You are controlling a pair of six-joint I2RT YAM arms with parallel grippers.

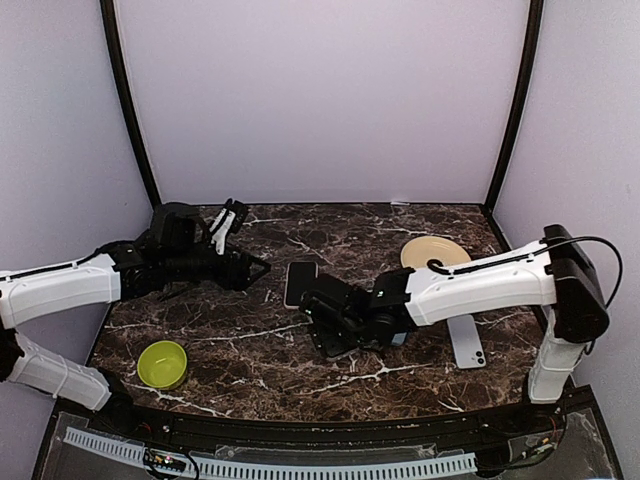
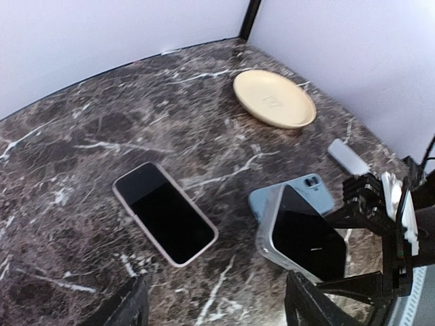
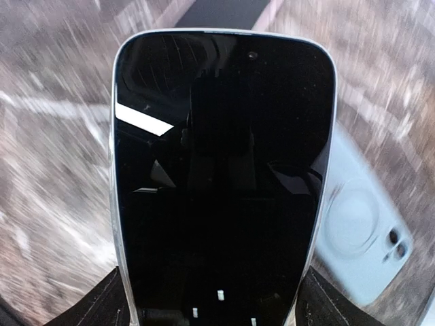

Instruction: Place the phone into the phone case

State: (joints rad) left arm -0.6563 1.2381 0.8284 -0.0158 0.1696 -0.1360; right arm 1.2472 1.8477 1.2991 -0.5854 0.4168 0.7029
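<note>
Black glass with a thin silver rim, the phone (image 3: 224,170) is a round-cornered slab. The right gripper (image 3: 211,302) clamps it across its width at the near end, its long axis running straight out from the fingers, tilted over the matte pale-blue phone case (image 3: 360,238) lying flat on the veined dark marble table (image 2: 102,122). The left gripper (image 2: 217,309) hangs apart from them, its jaws wide and empty.

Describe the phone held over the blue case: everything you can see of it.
The phone is a slim slab with rounded corners, a glossy dark screen that mirrors its surroundings, and a silvery rim. The right jaws grip its long edges near one end. It is tilted, screen up, above the light blue case on the marble table, partly covering it. Whether it touches the case cannot be told.
</note>
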